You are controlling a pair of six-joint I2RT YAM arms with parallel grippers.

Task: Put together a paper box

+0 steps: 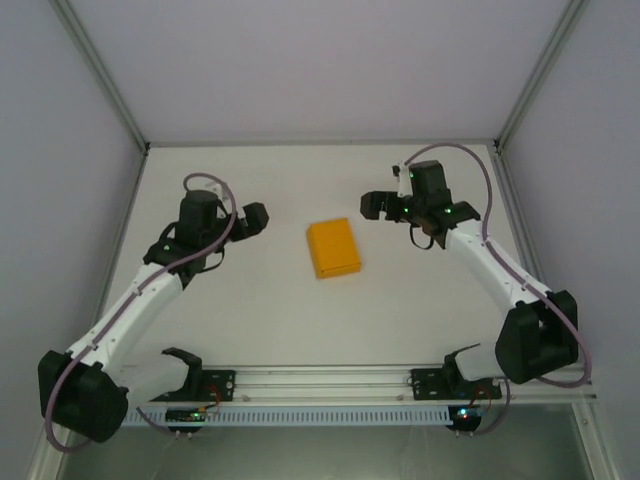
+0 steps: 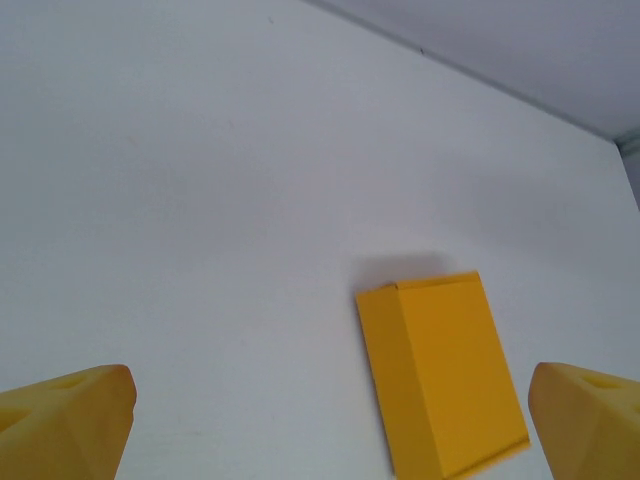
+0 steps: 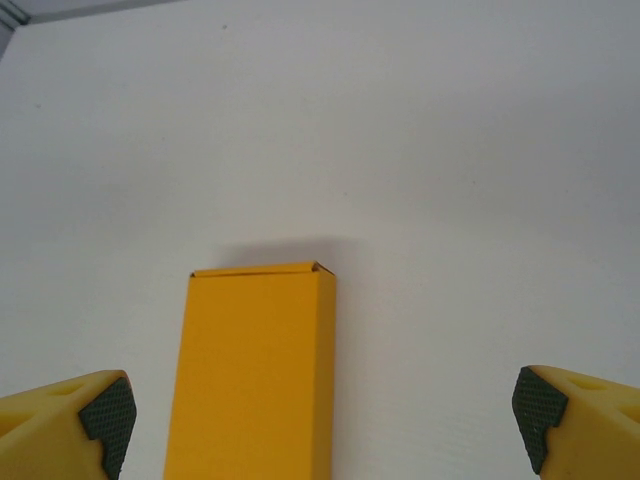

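- Looking first at the paper box (image 1: 334, 248), we see a closed orange-yellow box lying flat on the white bench (image 1: 260, 320), between the two claws and touching neither.
- From the left claw (image 2: 328, 400) the box sits just ahead, off toward the finger at the right of that wrist view. The yellow fingers stand wide apart and hold nothing.
- From the right claw (image 3: 322, 410) the box sits just ahead, nearer the finger at the left of that wrist view. This claw is also spread wide and holds nothing.
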